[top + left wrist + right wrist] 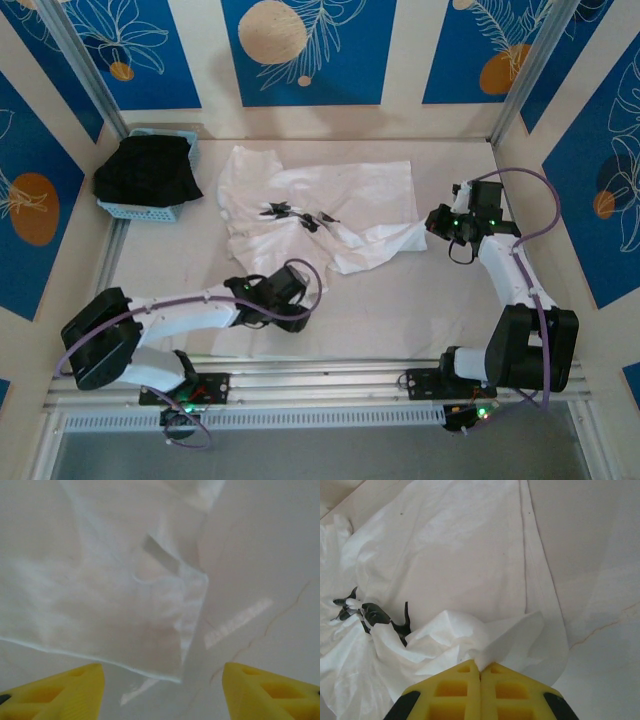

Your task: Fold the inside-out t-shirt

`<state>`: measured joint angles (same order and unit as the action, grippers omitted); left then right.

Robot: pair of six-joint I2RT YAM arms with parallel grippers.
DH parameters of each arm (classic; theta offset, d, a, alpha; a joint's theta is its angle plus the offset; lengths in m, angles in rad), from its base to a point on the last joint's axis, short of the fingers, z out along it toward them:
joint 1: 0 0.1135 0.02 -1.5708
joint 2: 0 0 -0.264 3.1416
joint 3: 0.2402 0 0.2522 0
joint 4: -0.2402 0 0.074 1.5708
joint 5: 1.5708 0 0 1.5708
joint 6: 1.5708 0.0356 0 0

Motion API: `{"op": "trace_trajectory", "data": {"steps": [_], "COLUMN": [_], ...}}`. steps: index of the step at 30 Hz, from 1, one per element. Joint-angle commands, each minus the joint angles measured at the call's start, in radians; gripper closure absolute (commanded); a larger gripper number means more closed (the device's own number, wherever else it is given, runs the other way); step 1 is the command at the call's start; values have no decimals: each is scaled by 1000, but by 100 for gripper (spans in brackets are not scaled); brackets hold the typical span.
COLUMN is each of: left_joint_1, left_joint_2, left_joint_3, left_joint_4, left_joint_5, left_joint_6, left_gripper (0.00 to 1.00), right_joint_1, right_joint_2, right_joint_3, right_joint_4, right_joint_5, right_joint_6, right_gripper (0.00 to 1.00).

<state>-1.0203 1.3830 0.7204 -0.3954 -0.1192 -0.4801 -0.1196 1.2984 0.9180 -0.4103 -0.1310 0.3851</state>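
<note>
While the white t-shirt (pixel 310 205) lies crumpled across the far middle of the pale surface (pixel 400 310), two robot arms reach toward it from the near edge, seen from above. Black printed marks (pixel 300 214) show near the shirt's centre, among deep wrinkles. To its left, near but not touching, a blue basket (pixel 140 212) holds a black garment (pixel 145 170) (no part of this job).

On the right arm (pixel 500 270), the right jaws are closed tight on a small pinch of white cloth at the shirt's right-hand corner. That arm's wrist camera shows the cloth bunched just beyond the yellow tips.

On the left arm (pixel 190 315), the left jaws stand wide apart and hold nothing. They hover over the shirt's near edge, where a hemmed corner (pixel 192 587) lies flat on the surface.

Several things could probably go wrong from here. The right pinch looks thin, so a firm pull might slip the cloth free. A pull from one corner alone could also drag the whole shirt sideways instead of spreading it. If the left jaws close too low, they may scrape the surface or catch only a single layer. Any fold made over these wrinkles would likely come out lumpy and uneven.
</note>
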Motion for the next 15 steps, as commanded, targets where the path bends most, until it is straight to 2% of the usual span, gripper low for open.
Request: {"op": "trace_trajectory", "data": {"steps": [1,9,15], "left_joint_1": [-44,-57,-53], "left_joint_2": [74,208,215], "left_joint_3": [53,97,66], "left_joint_4": [17,-37,-3], "left_joint_5": [-65,-160,-139], "left_joint_6": [10,14,9], "left_gripper": [36,38,39], "right_joint_1": [7,6,9], "right_joint_2": [3,-18,-10], "right_joint_3": [4,-7,-8], "right_joint_4": [13,8,13], "right_joint_5": [-24,-34,-45], "right_joint_6": [-7,-11,-11], "right_gripper": [100,100,100]}}
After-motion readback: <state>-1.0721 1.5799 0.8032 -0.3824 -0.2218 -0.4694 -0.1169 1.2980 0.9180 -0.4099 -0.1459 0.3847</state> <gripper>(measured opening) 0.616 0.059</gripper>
